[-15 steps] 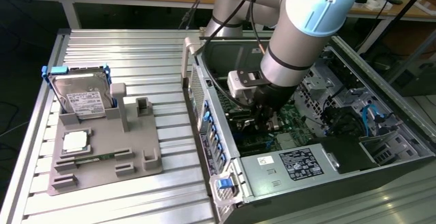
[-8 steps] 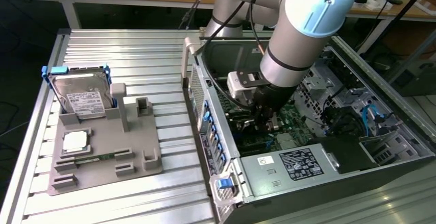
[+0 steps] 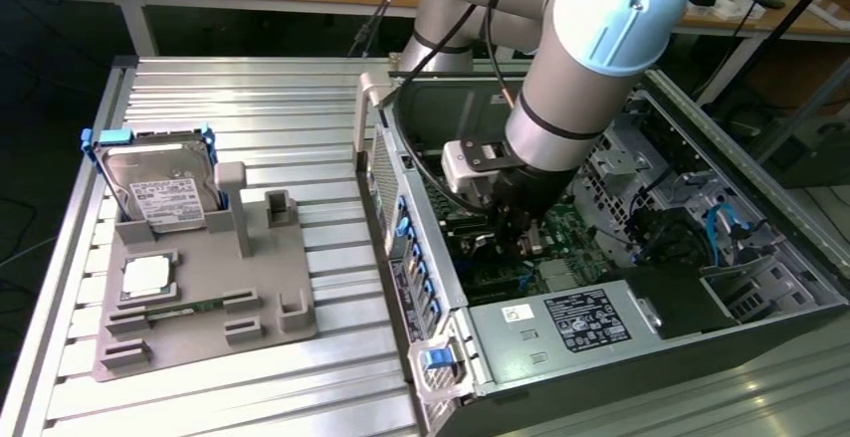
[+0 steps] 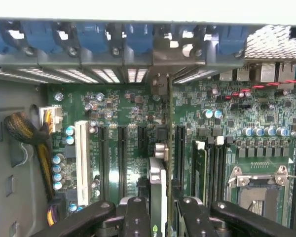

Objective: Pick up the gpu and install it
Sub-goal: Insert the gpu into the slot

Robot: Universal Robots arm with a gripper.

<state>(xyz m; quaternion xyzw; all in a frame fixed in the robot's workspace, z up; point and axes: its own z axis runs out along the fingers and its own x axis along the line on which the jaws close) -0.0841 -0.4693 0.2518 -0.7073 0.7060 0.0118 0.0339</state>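
Inside the open computer case (image 3: 638, 288), the arm (image 3: 584, 69) reaches down over the green motherboard (image 4: 133, 128). The pincer (image 4: 158, 217) is pinching the gpu (image 4: 160, 168), its black fingers (image 4: 135, 217) pressed against the card's two flat faces. Seen from the wrist view, the gpu is a thin card held on edge, so that mainly its narrow edge shows, with a silvery metal part near the fingers. Its long axis runs away from the pincer toward the case's rear wall, parallel to the black expansion slots (image 4: 122, 158) and the white slot (image 4: 82, 155) beside it. Whether its lower edge already sits in a slot cannot be told.

In the exterior view, the ribbed aluminium desk (image 3: 266, 99) carries a grey moulded fixture (image 3: 213, 298) at that view's left, well apart from the case. A silver hard drive (image 3: 162, 193) with a white label and blue frame stands tilted in it.
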